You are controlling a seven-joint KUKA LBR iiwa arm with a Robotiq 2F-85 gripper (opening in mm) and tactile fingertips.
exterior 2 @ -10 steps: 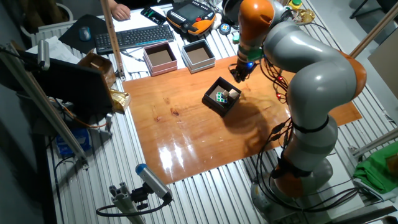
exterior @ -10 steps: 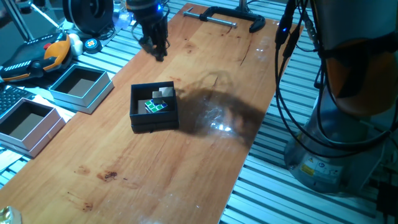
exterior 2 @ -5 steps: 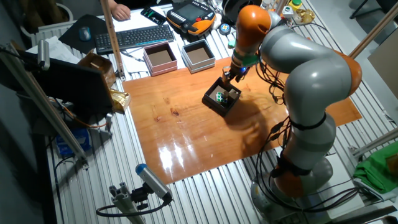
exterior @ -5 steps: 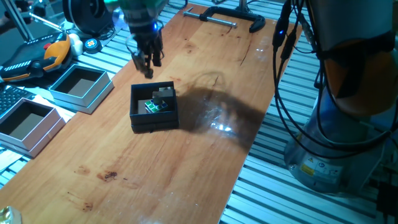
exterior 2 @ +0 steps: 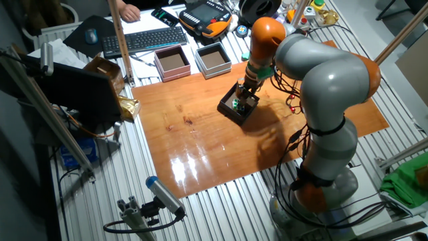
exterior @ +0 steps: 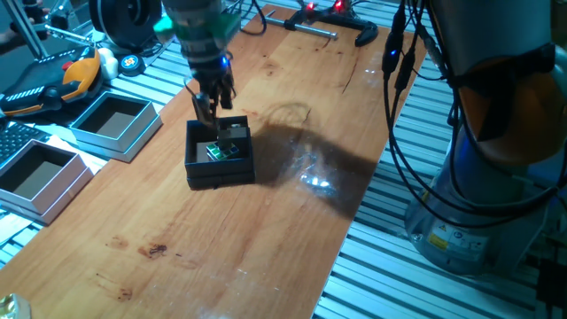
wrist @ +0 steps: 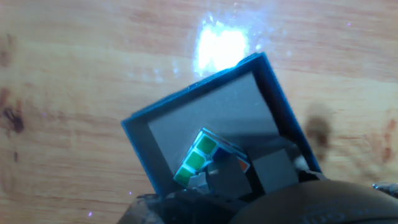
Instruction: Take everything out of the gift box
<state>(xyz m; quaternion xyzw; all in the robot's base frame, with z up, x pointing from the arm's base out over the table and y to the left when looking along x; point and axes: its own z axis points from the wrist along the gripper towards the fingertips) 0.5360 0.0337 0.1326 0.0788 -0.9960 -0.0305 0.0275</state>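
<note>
The gift box is a small black square box on the wooden table; it also shows in the other fixed view and the hand view. Inside it lie a puzzle cube with green squares and a pale grey block, which looks dark grey in the hand view. My gripper hangs just above the box's far rim, fingers apart and empty. It also shows in the other fixed view. A dark finger fills the hand view's bottom edge.
Two larger light-blue boxes with brown insides stand left of the table. A black clamp sits at the table's far end. An orange pendant and a keyboard lie beyond. Cables hang at the right.
My gripper has moved from beyond the box toward it and down, now hanging over its far rim. The box, cube and block have not moved.
</note>
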